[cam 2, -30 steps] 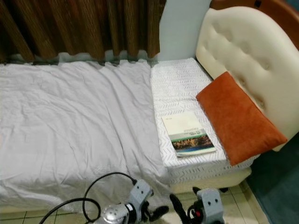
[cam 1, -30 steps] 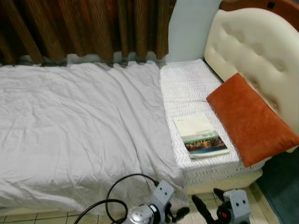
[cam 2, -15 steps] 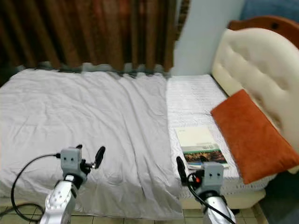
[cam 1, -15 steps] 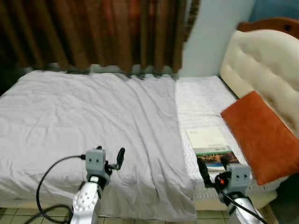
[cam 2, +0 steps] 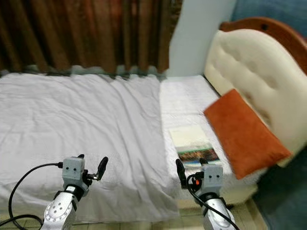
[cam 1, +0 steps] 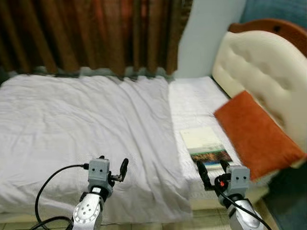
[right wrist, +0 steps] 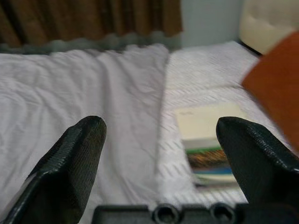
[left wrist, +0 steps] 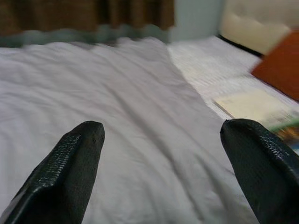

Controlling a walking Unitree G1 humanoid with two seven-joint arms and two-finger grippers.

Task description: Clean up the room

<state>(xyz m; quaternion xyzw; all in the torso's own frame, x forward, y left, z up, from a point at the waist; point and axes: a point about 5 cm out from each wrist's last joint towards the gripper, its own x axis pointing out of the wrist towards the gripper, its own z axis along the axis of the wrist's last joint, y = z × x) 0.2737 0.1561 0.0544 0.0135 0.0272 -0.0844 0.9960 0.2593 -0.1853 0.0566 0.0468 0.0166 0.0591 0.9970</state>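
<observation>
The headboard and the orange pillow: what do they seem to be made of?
The headboard looks like cream padded upholstery, perhaps faux leather: it has button tufts and a soft sheen, and its outer frame looks like brown wood. The orange pillow looks like matte woven cloth, without shine.

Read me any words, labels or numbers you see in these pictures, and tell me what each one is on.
No text can be read.
Book on the bed, beside the orange pillow: its pale cover and picture band may carry print, but it is too blurred to read.
Right end effector and left end effector: no readable label on either.
</observation>
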